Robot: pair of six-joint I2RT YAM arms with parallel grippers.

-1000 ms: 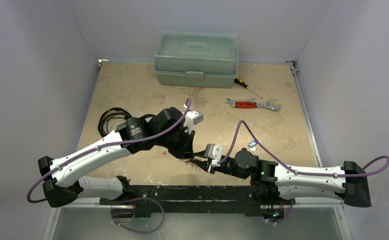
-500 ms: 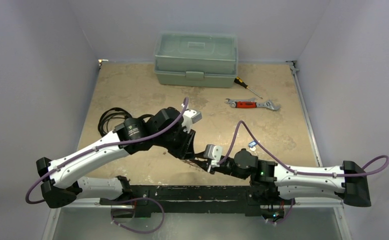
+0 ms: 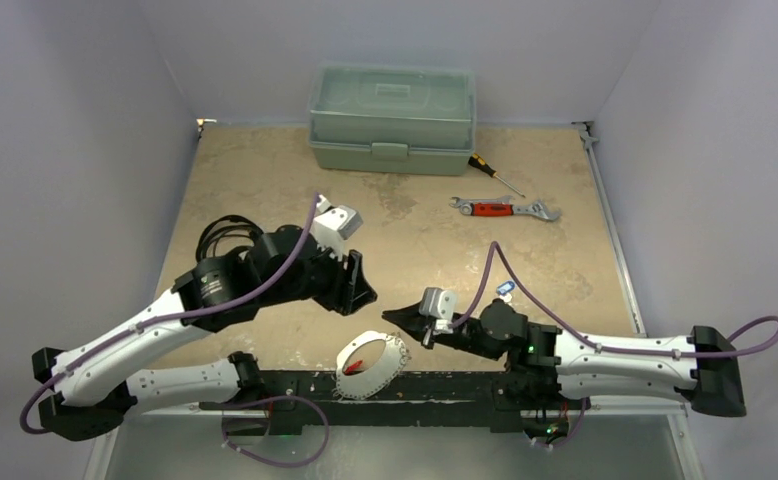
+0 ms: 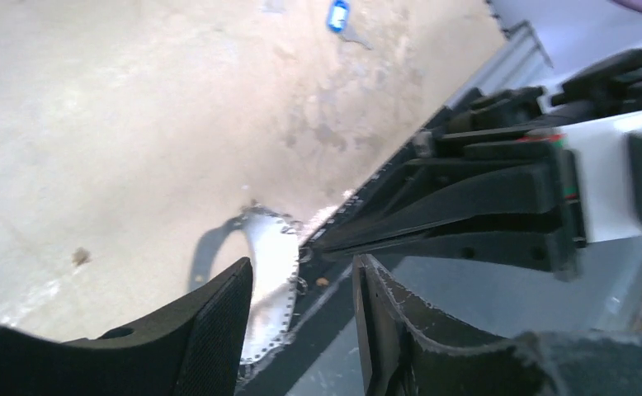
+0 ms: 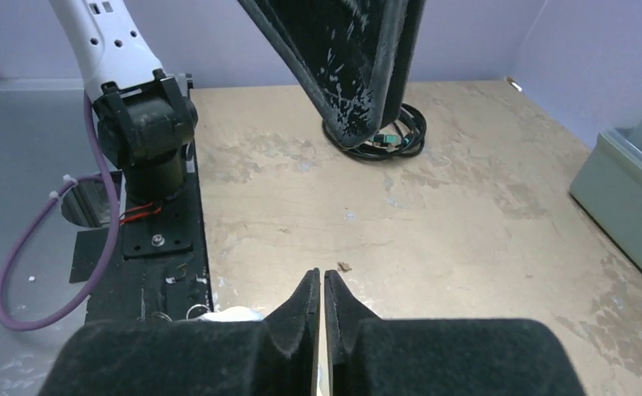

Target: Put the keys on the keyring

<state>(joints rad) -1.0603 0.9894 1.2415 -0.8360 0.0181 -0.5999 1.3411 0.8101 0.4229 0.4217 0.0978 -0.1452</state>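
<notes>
The keyring (image 3: pixel 370 364) lies flat at the near edge of the table (image 3: pixel 265 170), about midway between the two arms, with its near side overlapping the black base rail (image 3: pixel 445 384). It is a wide, flat pale ring with small wire rings along its edge. A red-tagged key (image 3: pixel 358 366) sits inside the loop; whether it is threaded on the ring cannot be told. The blue-tagged key (image 3: pixel 505 289) lies alone on the table to the right and farther back, well apart from the ring and just beyond the right arm's wrist. The left gripper (image 3: pixel 363 292) hangs above the table, behind and slightly left of the ring, its fingers parted with nothing between them; in the left wrist view the ring (image 4: pixel 266 247) shows through the gap below the fingers (image 4: pixel 210 326). The right gripper (image 3: pixel 393 316) is pressed closed, its two fingers meeting in a thin slit in the right wrist view (image 5: pixel 318 274), and nothing is seen pinched in them. Its pointed tip sits near the far right side of the ring; whether it touches the ring cannot be told. A coiled black cable (image 3: pixel 217 240) lies on the left of the table behind the left arm. At the far edge stands a closed pale green toolbox (image 3: pixel 392 118), and to its near right lie a screwdriver (image 3: pixel 493 174) and a red-handled wrench (image 3: pixel 505 208).
</notes>
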